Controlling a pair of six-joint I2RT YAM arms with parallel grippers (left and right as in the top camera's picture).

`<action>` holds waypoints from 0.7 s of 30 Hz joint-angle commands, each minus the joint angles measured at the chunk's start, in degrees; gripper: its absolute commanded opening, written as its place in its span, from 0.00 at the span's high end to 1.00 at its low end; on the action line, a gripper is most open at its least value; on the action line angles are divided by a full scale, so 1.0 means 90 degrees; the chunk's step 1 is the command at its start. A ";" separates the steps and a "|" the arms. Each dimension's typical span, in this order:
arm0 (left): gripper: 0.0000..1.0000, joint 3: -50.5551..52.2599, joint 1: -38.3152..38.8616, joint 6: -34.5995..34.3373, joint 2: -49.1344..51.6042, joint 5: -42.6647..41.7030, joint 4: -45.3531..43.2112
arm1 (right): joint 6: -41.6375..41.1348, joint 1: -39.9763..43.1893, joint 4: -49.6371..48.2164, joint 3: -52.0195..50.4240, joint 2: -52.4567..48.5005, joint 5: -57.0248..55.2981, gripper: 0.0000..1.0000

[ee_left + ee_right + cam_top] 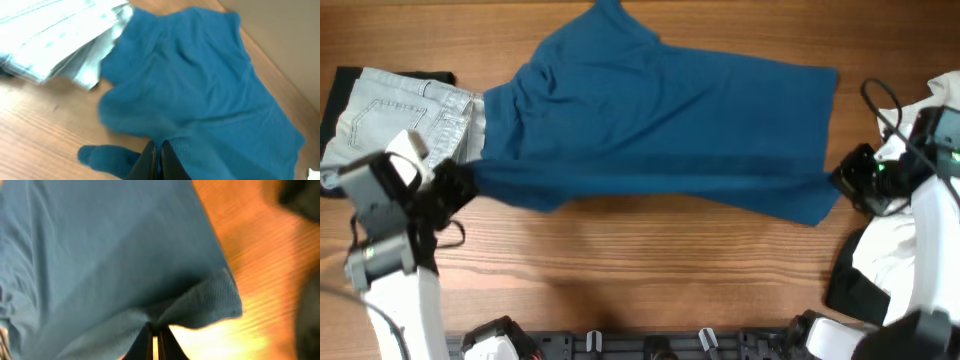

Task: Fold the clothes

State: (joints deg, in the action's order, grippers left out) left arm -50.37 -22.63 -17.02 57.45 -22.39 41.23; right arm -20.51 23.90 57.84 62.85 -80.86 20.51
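Observation:
The deep-blue shirt (660, 125) lies spread across the middle of the wooden table, stretched between both arms. My left gripper (460, 188) is shut on its left front edge. In the left wrist view the shut fingers (159, 150) pinch the blue shirt (200, 85). My right gripper (842, 180) is shut on the shirt's right front corner. In the right wrist view the fingers (156, 332) pinch a lifted fold of the shirt (110, 250) above the table.
Folded light-blue jeans (395, 115) lie at the left on a dark garment (340, 90); they also show in the left wrist view (60, 35). White cloth (890, 245) and a dark item (855, 290) lie at the right by the right arm.

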 commanded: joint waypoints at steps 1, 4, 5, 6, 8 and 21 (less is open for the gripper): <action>0.96 -0.0119 0.0515 -0.0039 0.0787 -0.0061 -0.0736 | -0.0097 0.0012 -0.0646 0.0100 -0.0612 0.0629 0.96; 0.96 -0.0119 0.0831 -0.0068 0.1328 -0.0061 -0.1433 | -0.0342 0.0007 -0.1139 0.0100 -0.0969 0.0886 0.96; 0.96 -0.0119 0.0918 -0.0066 0.1479 -0.0058 -0.1661 | -0.0410 0.0007 -0.1299 0.0100 -0.1064 0.0930 0.96; 0.96 -0.0119 0.0991 -0.0068 0.1630 -0.0058 -0.1865 | -0.0447 0.0007 -0.1460 0.0100 -0.1137 0.0981 0.96; 0.96 -0.0119 0.1088 -0.0068 0.1885 -0.0056 -0.2210 | -0.0505 0.0007 -0.1778 0.0100 -0.1256 0.1076 0.96; 0.74 -0.0119 0.1117 -0.0063 0.2550 0.0158 -0.3223 | -0.1054 -0.0083 -0.3072 0.0100 -0.1494 0.1280 0.66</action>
State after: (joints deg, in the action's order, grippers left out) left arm -50.54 -12.73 -17.26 79.77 -21.93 13.82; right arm -28.62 23.42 31.59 62.85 -93.12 31.11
